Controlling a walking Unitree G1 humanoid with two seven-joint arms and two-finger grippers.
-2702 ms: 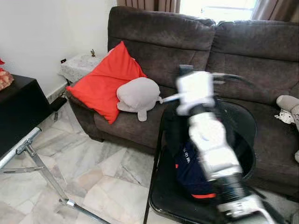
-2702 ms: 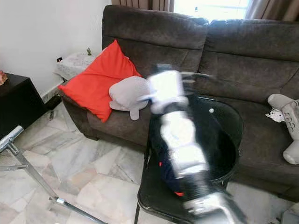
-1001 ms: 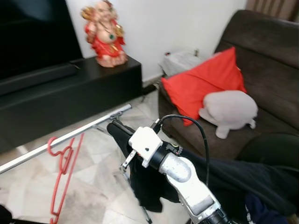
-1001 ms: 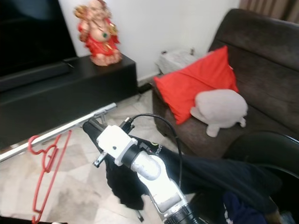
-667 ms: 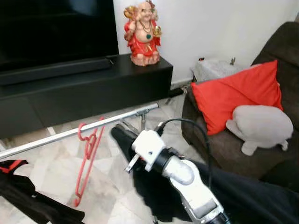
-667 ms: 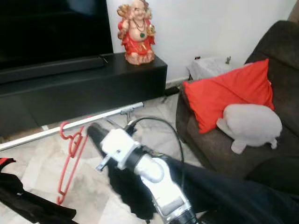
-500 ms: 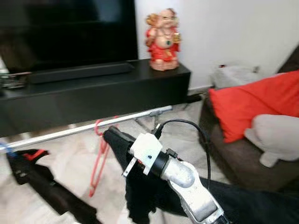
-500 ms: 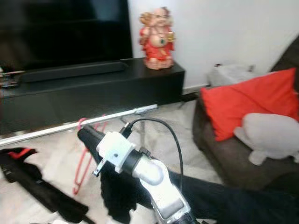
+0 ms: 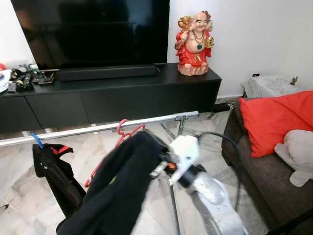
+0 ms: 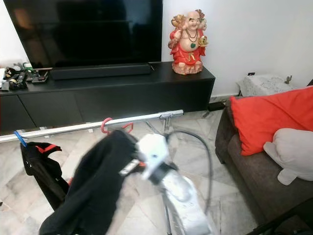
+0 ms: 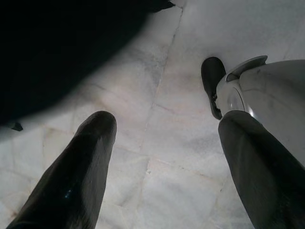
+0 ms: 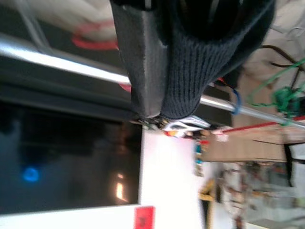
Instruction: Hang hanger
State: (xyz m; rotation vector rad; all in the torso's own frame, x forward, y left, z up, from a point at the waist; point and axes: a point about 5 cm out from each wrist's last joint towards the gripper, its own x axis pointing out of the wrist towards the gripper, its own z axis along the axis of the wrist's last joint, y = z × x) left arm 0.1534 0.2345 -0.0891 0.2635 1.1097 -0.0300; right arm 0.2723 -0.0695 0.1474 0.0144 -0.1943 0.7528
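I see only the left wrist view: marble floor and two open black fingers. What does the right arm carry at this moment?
Observer: The right gripper holds a black garment, which drapes over it in front of the silver rail.
Operator: Is there any hanger on this rail?
Observer: Yes. A red hanger hooks on the rail, just behind the held garment, and nothing hangs on it.
Operator: Does anything else hang there?
Observer: Farther toward the robot's left, a blue hook on the rail carries a second dark garment.
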